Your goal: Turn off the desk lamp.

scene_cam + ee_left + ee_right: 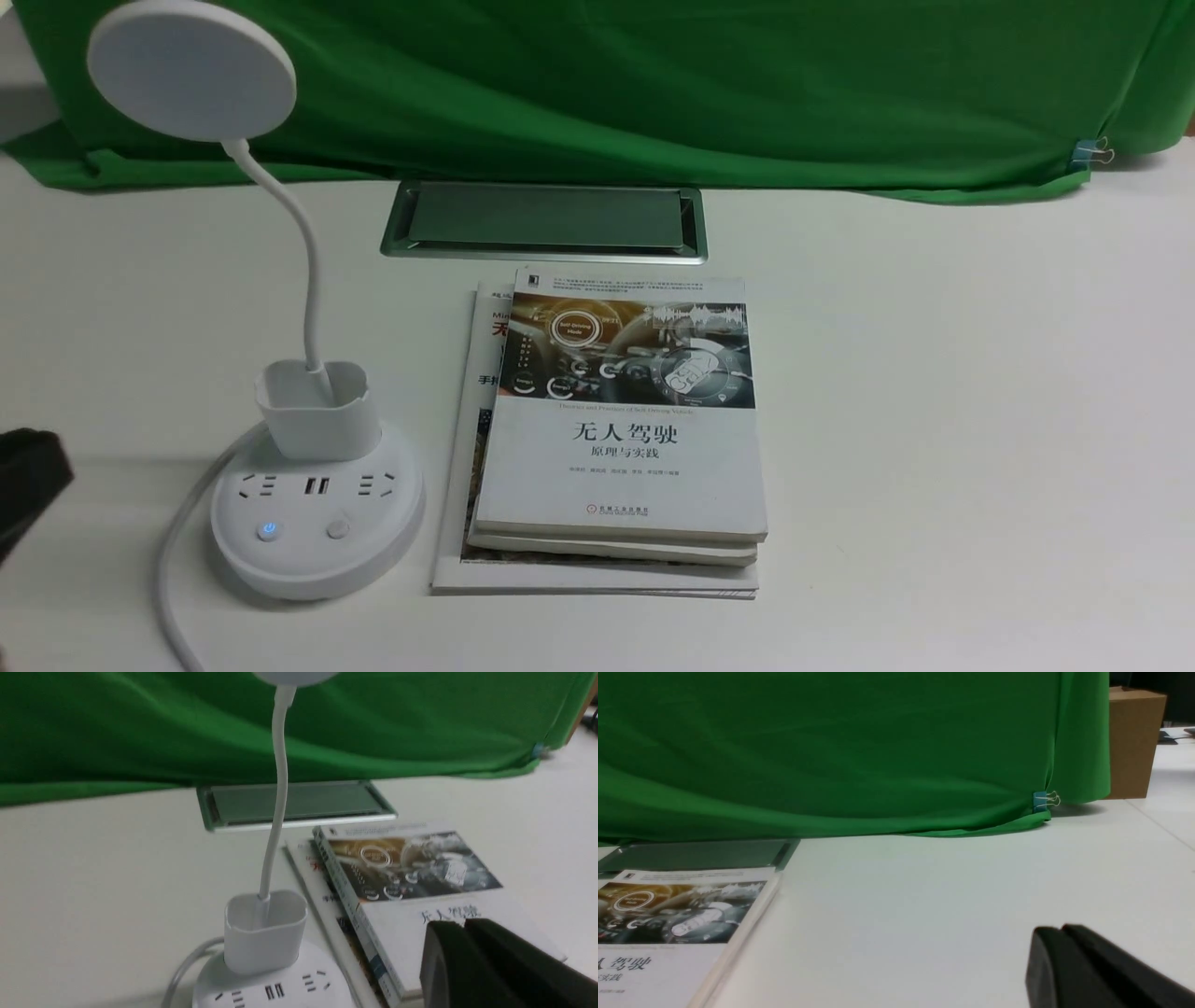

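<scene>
Surface: white, smooth, matte table [934,373]; a green cloth [653,84] hangs as backdrop beyond the books [621,448], creased, its lower hem lying on the table; a small blue binder clip [1088,152] pinches the cloth far to the books' right; a brown cardboard box [1134,742] stands past that end of the cloth.

Between books and cloth: rectangular hatch [543,219] set flush in the table, bright metal rim, dull grey panel.

Books: three flat items stacked; glossy paper covers; the top one is white with a dashboard photo and dark Chinese title; the lowest is widest and thin like a magazine.

Desk lamp [317,504]: stands upright just beside the books on their left, apart from them by a narrow gap; all white plastic; flat round disc head [191,70] held high, leaning away from the books; thin curved gooseneck [303,252] drops into a small rounded-square cup holder [317,411]; round puck base [317,560] with socket slots and USB ports on top; two round buttons, the one farther from the books [269,530] glowing blue, the other [338,529] unlit; white cord [173,560] loops off on the side away from the books.

Left end effector [460,926]: black, pads pressed together, clenched on nothing, beyond the lamp from the books, clear of the base.

Right end effector [1057,931]: black, likewise clenched and empty, over bare table, well apart from the books.
</scene>
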Motion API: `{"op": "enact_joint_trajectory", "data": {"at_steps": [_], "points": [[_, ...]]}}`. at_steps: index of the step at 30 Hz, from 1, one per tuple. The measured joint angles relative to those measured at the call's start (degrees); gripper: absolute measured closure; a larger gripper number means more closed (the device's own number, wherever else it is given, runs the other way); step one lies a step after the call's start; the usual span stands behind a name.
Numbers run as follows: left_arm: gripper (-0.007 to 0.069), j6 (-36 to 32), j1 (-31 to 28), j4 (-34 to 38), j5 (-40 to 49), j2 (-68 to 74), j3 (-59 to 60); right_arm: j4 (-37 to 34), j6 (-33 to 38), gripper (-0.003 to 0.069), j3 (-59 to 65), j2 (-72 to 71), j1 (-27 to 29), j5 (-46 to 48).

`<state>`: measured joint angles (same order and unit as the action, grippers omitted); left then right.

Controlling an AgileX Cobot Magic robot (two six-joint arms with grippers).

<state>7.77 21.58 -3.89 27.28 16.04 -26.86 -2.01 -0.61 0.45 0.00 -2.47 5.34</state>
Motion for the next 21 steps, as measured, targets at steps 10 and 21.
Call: {"op": "enact_joint_trajectory", "data": {"at_steps": [10,21], "points": [[0.0606,-0.35,0.00,0.43,-4.08,-1.26,5.47,0.00,0.00,0.0624,0.00,0.00,0.00,-0.01],[0.0606,-0.35,-0.37,2.89,-4.31,-6.17,14.66,0.00,0.00,0.0624,0.00,0.00,0.00,-0.01]]}}
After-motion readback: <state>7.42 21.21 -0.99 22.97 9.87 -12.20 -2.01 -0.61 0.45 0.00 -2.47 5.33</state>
